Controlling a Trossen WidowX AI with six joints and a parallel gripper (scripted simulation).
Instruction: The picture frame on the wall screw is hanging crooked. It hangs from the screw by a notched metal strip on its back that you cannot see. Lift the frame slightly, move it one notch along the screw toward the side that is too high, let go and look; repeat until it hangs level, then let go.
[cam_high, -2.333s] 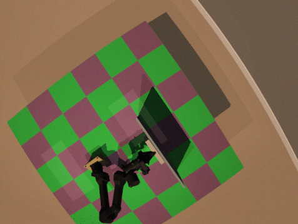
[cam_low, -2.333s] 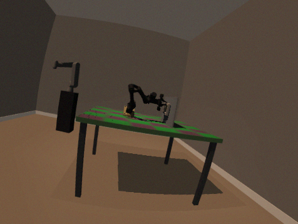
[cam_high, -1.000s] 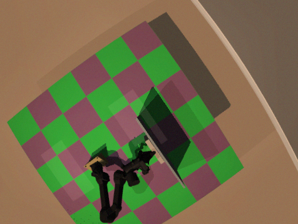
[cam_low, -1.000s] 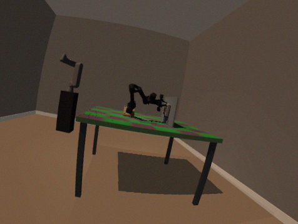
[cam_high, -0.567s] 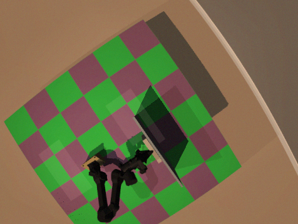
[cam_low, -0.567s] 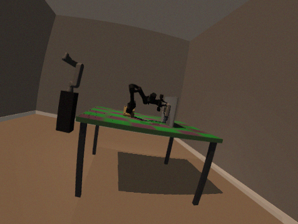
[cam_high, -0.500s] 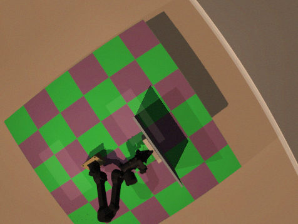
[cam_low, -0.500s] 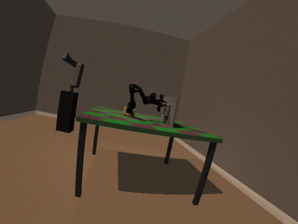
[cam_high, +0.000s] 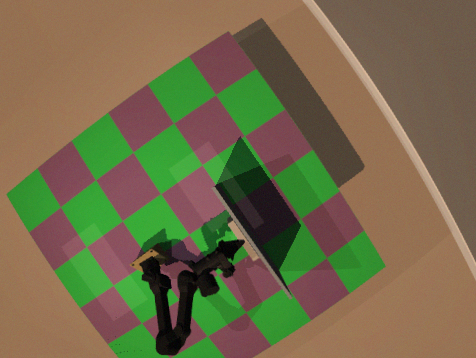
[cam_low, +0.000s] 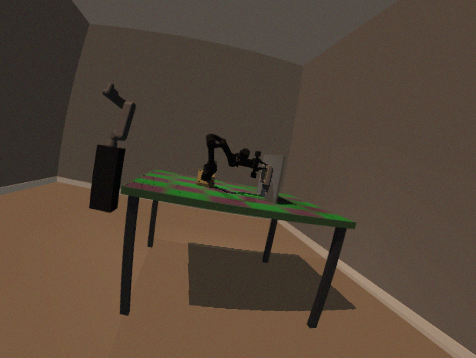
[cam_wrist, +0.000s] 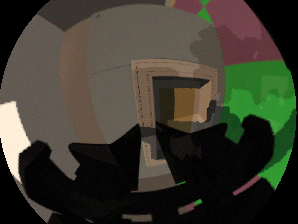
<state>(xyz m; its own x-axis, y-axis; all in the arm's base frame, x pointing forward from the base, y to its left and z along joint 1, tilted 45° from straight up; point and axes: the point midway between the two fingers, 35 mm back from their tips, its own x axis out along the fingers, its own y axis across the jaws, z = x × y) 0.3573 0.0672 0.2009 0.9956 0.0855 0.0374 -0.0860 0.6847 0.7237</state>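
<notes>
The picture frame (cam_high: 255, 254) (cam_low: 269, 176) (cam_wrist: 143, 95) has a light wooden rim, a dark inner border and an orange-brown picture. It is at the near face of an upright grey panel (cam_high: 281, 283) (cam_low: 276, 192) (cam_wrist: 112, 100). My gripper (cam_high: 242, 243) (cam_low: 265, 166) (cam_wrist: 147, 125) is shut on the frame's left side bar, low down in the wrist view. The fingers cover part of that bar and the lower part of the frame. The screw and the notched strip are hidden. The wrist view is tilted and distorted, so I cannot tell whether the frame is level.
The panel stands on a green and mauve checkered table (cam_high: 182, 75) (cam_low: 240, 210) and casts a dark shadow behind it. My arm's yellow base (cam_high: 145, 260) (cam_low: 200, 177) is on the table. A separate grey arm (cam_low: 128, 120) on a black pedestal (cam_low: 106, 177) stands beyond the table.
</notes>
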